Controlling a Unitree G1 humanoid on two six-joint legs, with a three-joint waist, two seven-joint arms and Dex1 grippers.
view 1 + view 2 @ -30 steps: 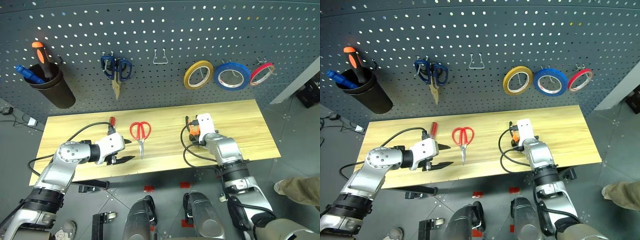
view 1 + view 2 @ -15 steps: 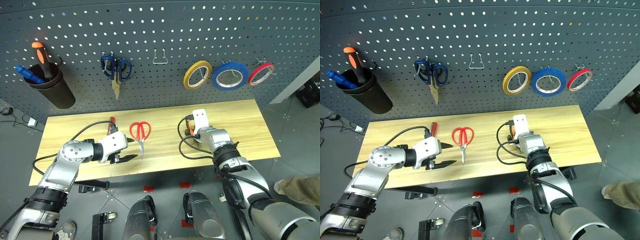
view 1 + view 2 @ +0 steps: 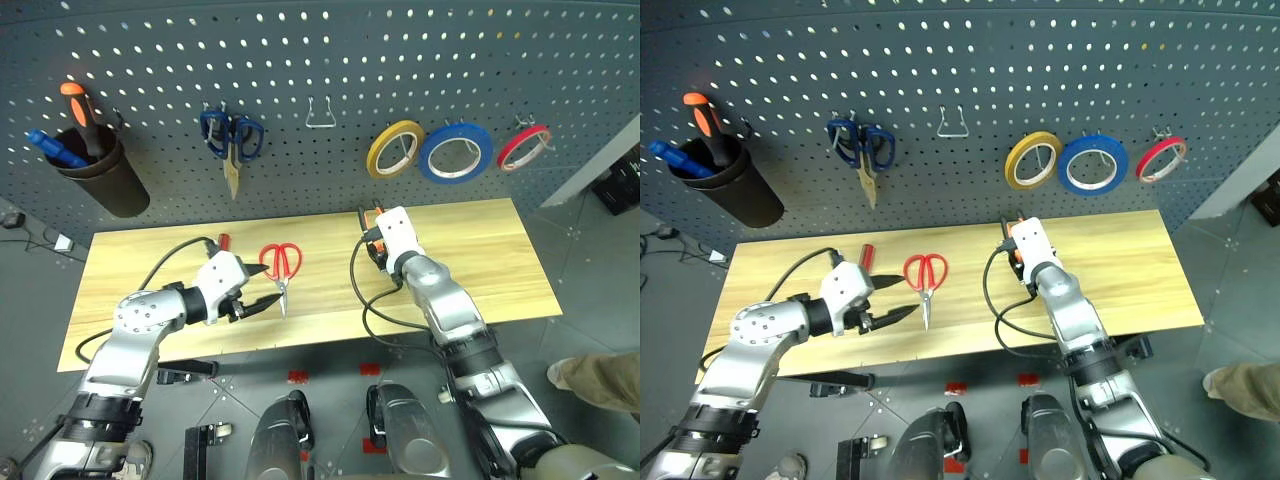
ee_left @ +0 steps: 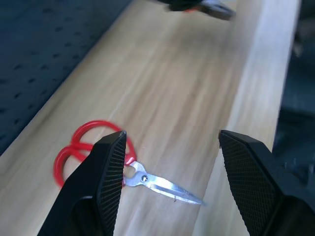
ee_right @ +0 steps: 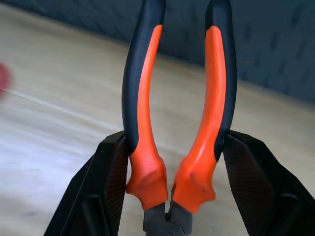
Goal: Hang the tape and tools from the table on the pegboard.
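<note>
My left claw [image 3: 262, 301] hangs over the table [image 3: 500, 262], jaws apart and empty, just beside the red scissors [image 3: 281, 265], which lie flat on the wood with the red screwdriver [image 3: 224, 243] near them. My right claw [image 5: 170, 162] is clamped on the pliers [image 5: 177, 113], above the table. The blue tape [image 3: 454, 152] hangs on the pegboard [image 3: 330, 50].

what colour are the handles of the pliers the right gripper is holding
Orange and black pliers, clearest in the right wrist view.
</note>
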